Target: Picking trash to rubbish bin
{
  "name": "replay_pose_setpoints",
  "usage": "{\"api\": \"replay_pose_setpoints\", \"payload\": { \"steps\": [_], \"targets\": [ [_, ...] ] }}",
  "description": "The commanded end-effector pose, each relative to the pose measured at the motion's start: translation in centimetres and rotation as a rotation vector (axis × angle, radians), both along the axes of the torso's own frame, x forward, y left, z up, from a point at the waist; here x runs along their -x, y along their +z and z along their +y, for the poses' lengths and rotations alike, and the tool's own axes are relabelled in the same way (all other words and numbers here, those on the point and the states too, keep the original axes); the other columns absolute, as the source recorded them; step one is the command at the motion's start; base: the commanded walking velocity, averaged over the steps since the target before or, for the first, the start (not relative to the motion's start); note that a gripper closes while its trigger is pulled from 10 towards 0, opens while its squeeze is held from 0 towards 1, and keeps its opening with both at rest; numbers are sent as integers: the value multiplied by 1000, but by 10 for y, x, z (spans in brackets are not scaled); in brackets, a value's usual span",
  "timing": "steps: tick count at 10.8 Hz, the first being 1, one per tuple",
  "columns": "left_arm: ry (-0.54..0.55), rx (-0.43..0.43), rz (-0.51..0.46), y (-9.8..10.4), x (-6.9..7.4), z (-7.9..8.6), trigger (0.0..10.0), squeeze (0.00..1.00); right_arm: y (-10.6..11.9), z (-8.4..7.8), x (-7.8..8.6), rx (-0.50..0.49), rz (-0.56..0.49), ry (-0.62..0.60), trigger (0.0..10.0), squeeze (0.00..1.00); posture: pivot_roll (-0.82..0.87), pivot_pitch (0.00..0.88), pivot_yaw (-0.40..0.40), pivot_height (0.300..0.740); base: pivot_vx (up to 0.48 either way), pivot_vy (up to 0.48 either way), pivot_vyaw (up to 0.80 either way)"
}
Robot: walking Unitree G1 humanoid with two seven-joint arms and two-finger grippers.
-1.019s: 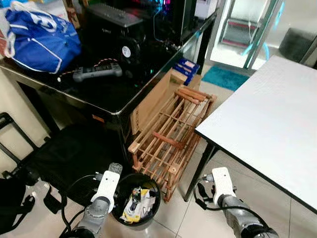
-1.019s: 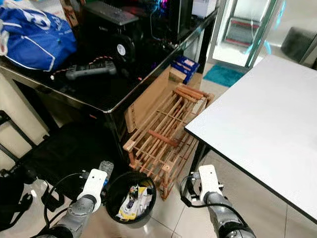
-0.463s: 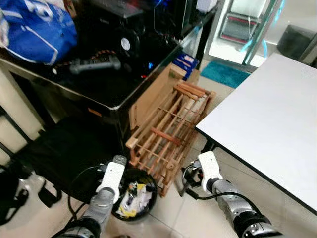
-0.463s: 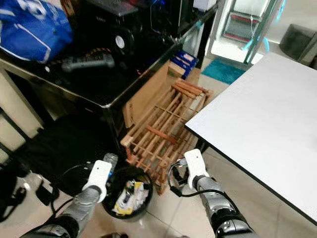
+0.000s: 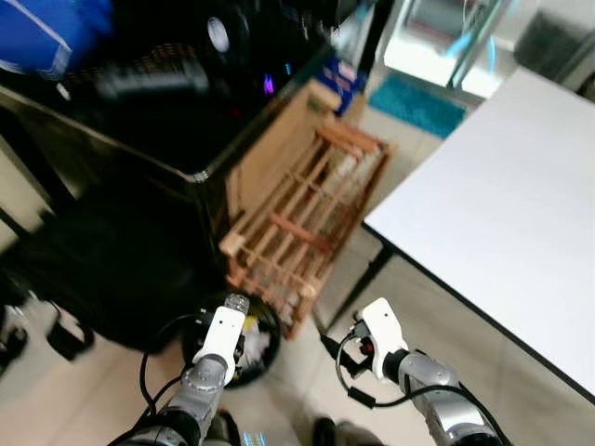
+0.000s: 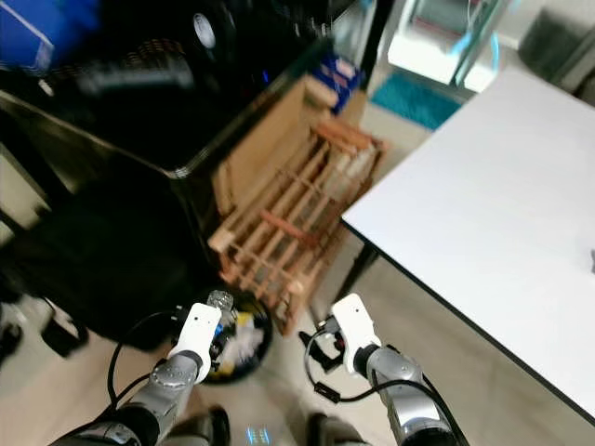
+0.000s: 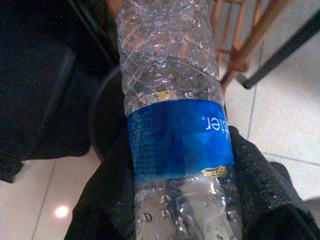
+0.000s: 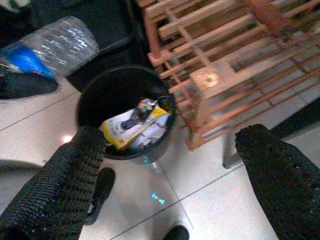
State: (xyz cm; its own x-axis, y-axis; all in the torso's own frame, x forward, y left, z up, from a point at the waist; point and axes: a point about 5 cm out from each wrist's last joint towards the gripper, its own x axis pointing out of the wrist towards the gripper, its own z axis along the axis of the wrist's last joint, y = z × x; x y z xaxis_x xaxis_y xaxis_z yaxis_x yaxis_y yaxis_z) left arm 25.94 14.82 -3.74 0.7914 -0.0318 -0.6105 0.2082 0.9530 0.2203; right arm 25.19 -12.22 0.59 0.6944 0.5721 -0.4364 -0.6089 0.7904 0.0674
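left claw (image 7: 175,200) grips bottle (image 7: 172,125) — over bin (image 8: 122,90)

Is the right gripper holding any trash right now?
No, the right gripper is open with nothing between its fingers, hovering above the floor beside the rubbish bin.

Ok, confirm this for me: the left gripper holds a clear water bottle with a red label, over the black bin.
Not quite. The label is blue, not red, as the left wrist view shows. The rest holds: the left gripper is shut on the clear water bottle, over the black bin with trash in it.
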Motion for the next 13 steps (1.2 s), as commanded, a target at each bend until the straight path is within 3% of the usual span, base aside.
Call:
{"api": "replay_pose_setpoints", "payload": {
  "steps": [1,6,9,10,13],
  "targets": [
    [-20,-10,32,-6,7,-5,10000,0,1,-1,5,-6,18,14,10000,0,-114,307,-112,740,0,0,0],
    [8,-137,-49,15,-19,18,10000,0,40,18,29,-80,-9,64,10000,0,-131,389,-123,740,0,0,0],
    [12,-157,-56,15,-17,24,10000,20,45,19,38,-79,15,60,10000,0,-133,403,-121,740,0,0,0],
    [14,-157,-56,14,-16,24,10000,1000,45,20,40,-77,23,59,10000,0,-133,403,-122,740,0,0,0],
    [18,-157,-62,15,-18,23,10000,1000,46,20,42,-74,37,53,10000,0,-135,405,-123,740,0,0,0]
  ]
}}
